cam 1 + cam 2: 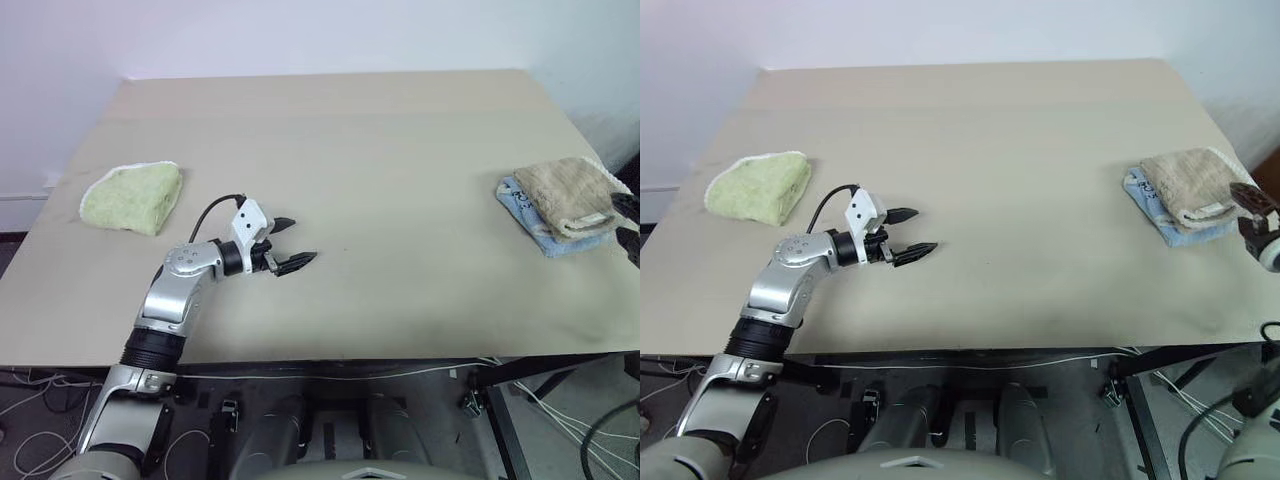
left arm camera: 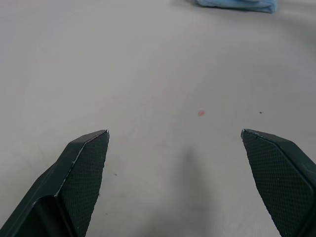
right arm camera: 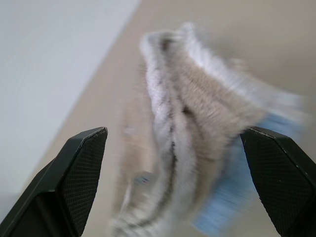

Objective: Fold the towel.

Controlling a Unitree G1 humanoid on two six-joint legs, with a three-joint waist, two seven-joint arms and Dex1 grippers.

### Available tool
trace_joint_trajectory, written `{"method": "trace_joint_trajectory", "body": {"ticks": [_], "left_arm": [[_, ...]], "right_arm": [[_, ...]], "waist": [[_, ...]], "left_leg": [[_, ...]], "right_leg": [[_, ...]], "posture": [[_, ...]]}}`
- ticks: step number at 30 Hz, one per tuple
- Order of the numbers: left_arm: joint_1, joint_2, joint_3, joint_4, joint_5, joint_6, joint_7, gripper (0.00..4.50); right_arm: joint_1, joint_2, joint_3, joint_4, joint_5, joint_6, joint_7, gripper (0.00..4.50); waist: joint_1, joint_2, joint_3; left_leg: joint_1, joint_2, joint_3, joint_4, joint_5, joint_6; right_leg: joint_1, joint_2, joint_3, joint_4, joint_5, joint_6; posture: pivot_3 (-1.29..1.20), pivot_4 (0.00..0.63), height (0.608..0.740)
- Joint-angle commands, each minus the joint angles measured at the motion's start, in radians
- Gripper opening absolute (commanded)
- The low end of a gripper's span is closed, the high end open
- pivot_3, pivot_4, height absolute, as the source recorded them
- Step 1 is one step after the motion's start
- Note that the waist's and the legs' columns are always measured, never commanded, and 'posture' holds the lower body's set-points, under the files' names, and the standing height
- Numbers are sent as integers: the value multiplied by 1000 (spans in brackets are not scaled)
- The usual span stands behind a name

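At the table's [image 1: 350, 130] right edge we see the fuzzy tan towel [image 1: 572, 192] folded atop a blue cloth [image 1: 530, 222], our spread right gripper [image 1: 1256, 222] just beside; spread left gripper [image 1: 288, 243] over bare middle; lumpy green towel [image 1: 135, 196] near left edge.

The towel [image 1: 570, 195] lies folded on top of another cloth [image 1: 530, 222] near the tabletop's [image 1: 380, 150] right edge. A third folded towel [image 1: 135, 197] lies well apart, far left. Between them — nearer the left one — the left gripper [image 1: 290, 243] hangs over bare tabletop.
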Motion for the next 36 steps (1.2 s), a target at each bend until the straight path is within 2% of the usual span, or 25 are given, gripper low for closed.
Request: {"method": "trace_joint_trajectory", "body": {"ticks": [1, 4, 8, 11, 14, 21, 28, 36], "left_arm": [[-19, 4, 9, -9, -4, -26, -13, 4500], [-28, 2, 19, -3, 1, -61, -9, 4500], [-42, 5, 58, -28, -85, -14, -59, 4500], [-60, 8, 85, -43, -119, 6, -58, 4500], [-64, 31, 86, -86, -167, 96, -91, 4500], [-16, 112, 97, -217, -249, 206, -171, 4500], [63, 187, 129, -308, -279, 229, -188, 4500], [148, 228, 195, -344, -270, 210, -119, 4500]], "right_arm": [[48, -65, -32, -33, 7, 17, 36, 4488], [131, -97, -12, -166, 14, 47, 111, 4488], [262, -82, 61, -517, -26, -70, 207, 4488], [264, -72, 116, -699, -22, -135, 265, 4488], [243, -60, 226, -822, -38, -177, 312, 4488], [148, -24, 518, -969, -118, -274, 395, 4488], [146, 62, 757, -979, -249, -394, 489, 4488], [88, 158, 807, -949, -216, -365, 558, 4488]], "waist": [[0, 0, 0], [-1, 3, -1], [-8, 6, -3], [-10, 7, -4], [-4, 7, -4], [1, 7, -4], [1, 7, -4], [2, 7, -4]], "left_leg": [[0, 0, 0, 0, 0, 0], [0, 0, 0, 0, 0, 0], [0, 0, 0, 0, 0, 0], [0, 0, 1, 3, 0, 0], [0, 0, 0, 7, 0, 0], [0, 0, 0, 9, -1, 0], [0, 0, 0, 8, -1, 0], [0, 0, -1, 7, -2, -2]], "right_leg": [[0, 0, 0, 0, 0, 0], [0, 0, 0, 0, 0, 0], [0, 0, 0, 1, 0, 0], [0, 0, 0, 3, 0, 1], [1, 1, -1, 6, 0, 1], [1, 0, -1, 6, 0, 1], [1, 0, 0, 5, 0, 0], [1, 0, 0, 5, 0, 0]], "posture": [[0, 150, 740], [0, 150, 740], [0, 150, 740], [0, 150, 740], [0, 150, 740], [0, 150, 740], [0, 150, 740], [0, 150, 740]]}}
